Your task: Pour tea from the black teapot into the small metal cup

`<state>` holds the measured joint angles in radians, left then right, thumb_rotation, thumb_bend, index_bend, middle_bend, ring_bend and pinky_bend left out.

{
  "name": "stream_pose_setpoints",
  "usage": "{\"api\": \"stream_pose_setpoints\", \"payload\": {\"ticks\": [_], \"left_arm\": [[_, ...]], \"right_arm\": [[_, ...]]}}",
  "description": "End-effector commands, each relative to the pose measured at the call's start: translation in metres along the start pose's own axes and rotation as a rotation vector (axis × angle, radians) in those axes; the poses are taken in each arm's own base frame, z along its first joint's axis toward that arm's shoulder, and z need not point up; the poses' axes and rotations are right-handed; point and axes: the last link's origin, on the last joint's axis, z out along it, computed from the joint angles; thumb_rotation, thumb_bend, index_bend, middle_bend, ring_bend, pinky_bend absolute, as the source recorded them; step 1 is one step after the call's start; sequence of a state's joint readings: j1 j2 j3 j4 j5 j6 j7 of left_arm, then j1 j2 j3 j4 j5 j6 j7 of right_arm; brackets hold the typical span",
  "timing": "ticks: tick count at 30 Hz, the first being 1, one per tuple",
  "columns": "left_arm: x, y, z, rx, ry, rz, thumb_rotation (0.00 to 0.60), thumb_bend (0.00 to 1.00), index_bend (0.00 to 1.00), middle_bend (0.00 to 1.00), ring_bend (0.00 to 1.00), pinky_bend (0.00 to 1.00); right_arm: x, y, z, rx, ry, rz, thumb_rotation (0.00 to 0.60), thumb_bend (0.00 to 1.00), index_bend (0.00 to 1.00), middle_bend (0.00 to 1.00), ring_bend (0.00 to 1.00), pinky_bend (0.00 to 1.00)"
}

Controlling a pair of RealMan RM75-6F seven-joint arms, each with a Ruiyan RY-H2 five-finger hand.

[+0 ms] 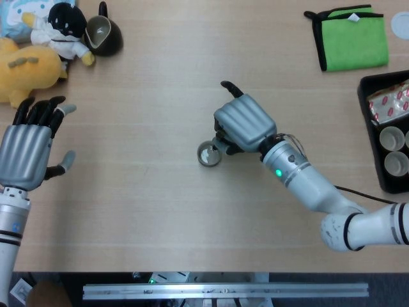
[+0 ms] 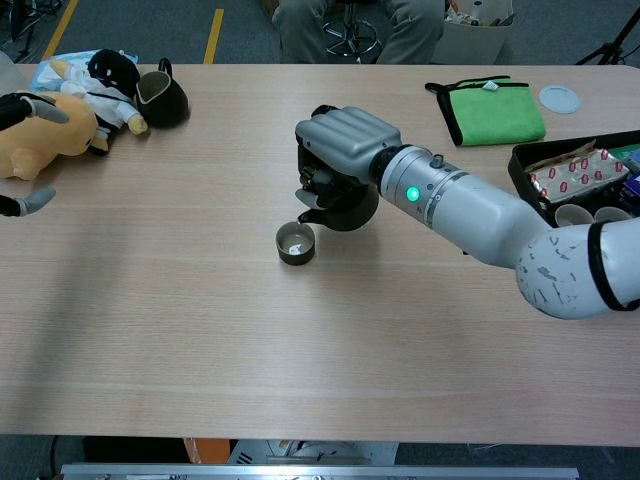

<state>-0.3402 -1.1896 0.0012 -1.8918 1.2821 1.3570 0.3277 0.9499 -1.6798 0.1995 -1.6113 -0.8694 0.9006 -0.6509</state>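
Just beside the right hand (image 2: 340,150), which grips the black teapot (image 2: 345,205) (spout low), the small metal cup (image 2: 295,243) sits on the table (image 2: 300,350). The left hand (image 1: 25,150) hovers well apart, fingers spread, holding nothing.

You have no readable text, label or number in either view. The red-patterned packets (image 1: 387,102) in the tray (image 1: 369,128) at the table's right edge show print too small to read.

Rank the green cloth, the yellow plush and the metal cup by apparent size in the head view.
1. Green cloth, largest.
2. Yellow plush, though the frame edge crops it, so first place is uncertain.
3. Metal cup, clearly smallest.
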Motion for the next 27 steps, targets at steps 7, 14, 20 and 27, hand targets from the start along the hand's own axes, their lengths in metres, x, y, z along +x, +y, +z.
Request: {"api": "stream_pose_setpoints", "payload": {"ticks": [7,14,20,27], "left_arm": [[0.0016,0.0013,-0.0009,-0.004,0.006,-0.014,0.6,0.29,0.19,0.14,0.15,0.08],[0.0019,0.0027,-0.0009,-0.01,0.007,-0.015,0.6,0.29,0.19,0.14,0.15,0.08],[0.0007,0.0043,-0.0005,-0.014,0.004,-0.016,0.6,0.29,0.19,0.14,0.15,0.08],[0.0001,0.0067,-0.0003,-0.021,0.004,-0.02,0.6,0.29,0.19,0.14,0.15,0.08]], "right_arm": [[0.0009,-0.0092,0.008,0.002,-0.011,-0.059,0.596,0.37,1.0,0.93,0.84,0.08],[0.0038,-0.0102,0.0096,-0.007,-0.008,-0.086,0.597,0.37,1.0,0.93,0.84,0.08],[0.0064,-0.01,0.01,-0.013,-0.008,-0.113,0.598,0.37,1.0,0.93,0.84,0.08],[0.007,-0.0104,0.0092,-0.017,-0.01,-0.126,0.598,0.37,1.0,0.93,0.84,0.08]]}}
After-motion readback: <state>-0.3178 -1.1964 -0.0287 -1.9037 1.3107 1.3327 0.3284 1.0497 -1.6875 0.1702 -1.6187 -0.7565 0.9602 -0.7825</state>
